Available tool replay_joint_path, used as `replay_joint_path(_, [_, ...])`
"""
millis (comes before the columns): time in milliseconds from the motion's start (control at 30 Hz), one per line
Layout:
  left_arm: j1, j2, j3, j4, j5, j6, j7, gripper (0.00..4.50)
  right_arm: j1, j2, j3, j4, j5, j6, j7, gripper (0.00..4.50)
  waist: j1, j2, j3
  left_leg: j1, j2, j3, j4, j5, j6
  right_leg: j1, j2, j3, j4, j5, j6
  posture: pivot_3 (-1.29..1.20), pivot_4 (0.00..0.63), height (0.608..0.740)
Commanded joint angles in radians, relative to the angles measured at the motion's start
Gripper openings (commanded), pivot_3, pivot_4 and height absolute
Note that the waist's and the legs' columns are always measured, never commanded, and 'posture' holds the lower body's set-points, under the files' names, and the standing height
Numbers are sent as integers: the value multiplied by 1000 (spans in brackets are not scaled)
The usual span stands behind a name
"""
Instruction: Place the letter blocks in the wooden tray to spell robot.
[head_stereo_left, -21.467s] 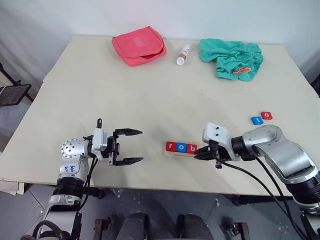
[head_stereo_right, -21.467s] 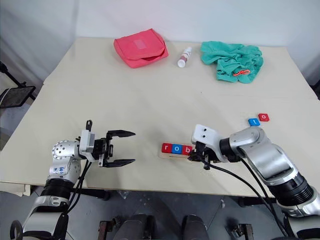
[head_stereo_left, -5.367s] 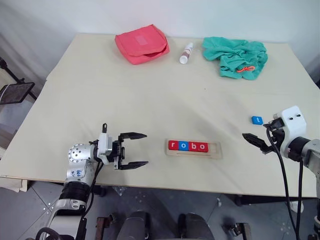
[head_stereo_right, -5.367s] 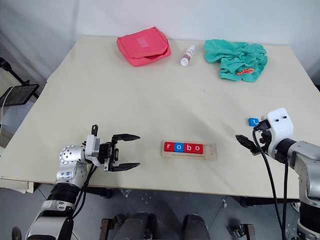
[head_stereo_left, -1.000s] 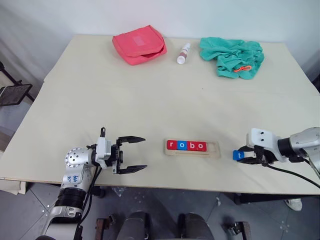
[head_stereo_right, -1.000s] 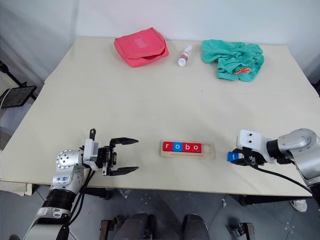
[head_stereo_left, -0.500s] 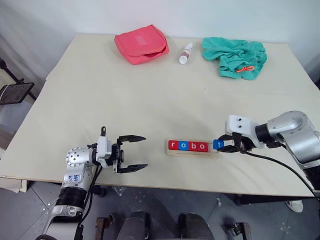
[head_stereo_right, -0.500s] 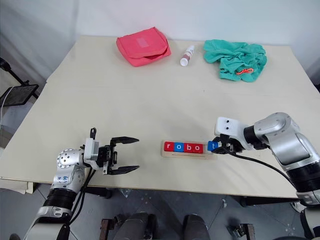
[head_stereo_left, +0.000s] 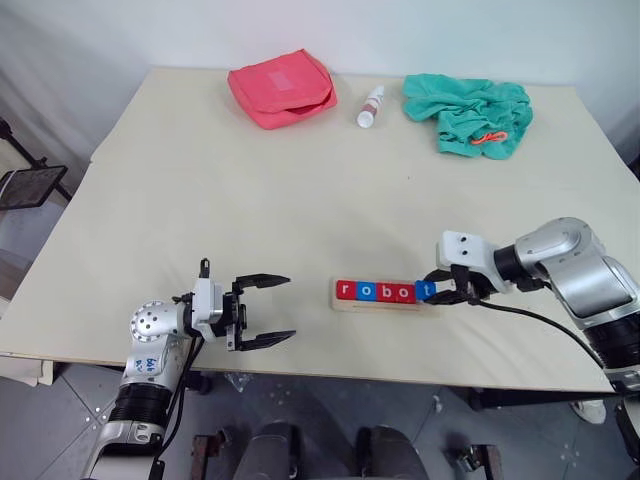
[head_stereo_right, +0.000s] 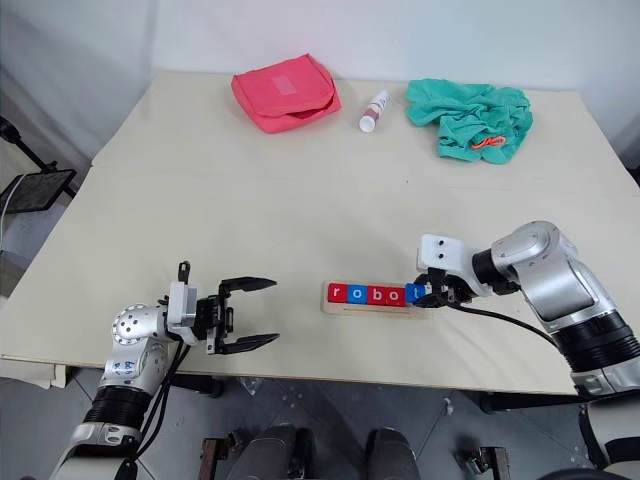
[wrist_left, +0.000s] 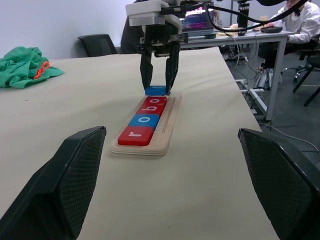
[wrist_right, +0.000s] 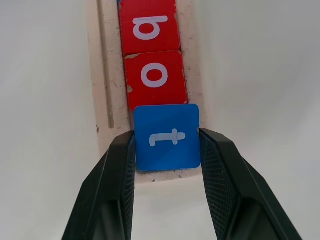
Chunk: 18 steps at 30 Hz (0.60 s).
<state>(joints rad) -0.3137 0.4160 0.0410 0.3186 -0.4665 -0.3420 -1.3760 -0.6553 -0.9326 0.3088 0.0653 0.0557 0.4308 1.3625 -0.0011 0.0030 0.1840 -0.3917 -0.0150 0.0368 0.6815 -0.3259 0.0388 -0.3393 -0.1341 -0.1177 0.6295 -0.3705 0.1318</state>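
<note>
Silver metal arms carry a white camera housing (head_stereo_left: 462, 246) at each wrist, black cables, and grippers of two black, mesh-textured fingers (wrist_right: 116, 190); blue markings on the left forearm.

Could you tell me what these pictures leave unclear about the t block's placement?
- Whether the blue t block already rests in the wooden tray: right wrist view, the right gripper clamps its sides.
- Tray's far end: left wrist view, behind that gripper.
- White bottle label: head views, too small.

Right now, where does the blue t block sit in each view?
Left eye view: blue t block, at the wooden tray's right end.
Right eye view: same spot.
Left wrist view: far end of the row.
Right wrist view: centre.
Shared landmark: neighbouring red o block.
</note>
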Motion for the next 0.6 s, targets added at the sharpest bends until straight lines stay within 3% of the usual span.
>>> replay_joint_path(33, [4, 4, 10, -32, -7, -13, 7, 4500, -4, -11, -6, -13, -13, -26, 15, 1796, -1, 0, 0, 0, 0, 0, 0, 0, 0, 0, 0, 0, 0, 0, 0, 0, 150, 740])
replay_joint_path(300, [-6, 2, 7, -16, -7, -17, 4, 4500, 1, -14, -35, -73, 18, 5, 34, 4477, 0, 0, 0, 0, 0, 0, 0, 0, 0, 0, 0, 0, 0, 0, 0, 0, 150, 740])
replay_joint_path(467, [-20, -2, 5, 0, -3, -23, 2, 4500, 22, -33, -76, -114, 38, 42, 12, 4477, 1, 0, 0, 0, 0, 0, 0, 0, 0, 0, 0, 0, 0, 0, 0, 0, 150, 740])
replay_joint_path(600, [-31, -5, 10, 10, 11, -27, 32, 4500, 110, -22, -221, -159, 106, 83, -76, 4477, 4, 0, 0, 0, 0, 0, 0, 0, 0, 0, 0, 0, 0, 0, 0, 0, 150, 740])
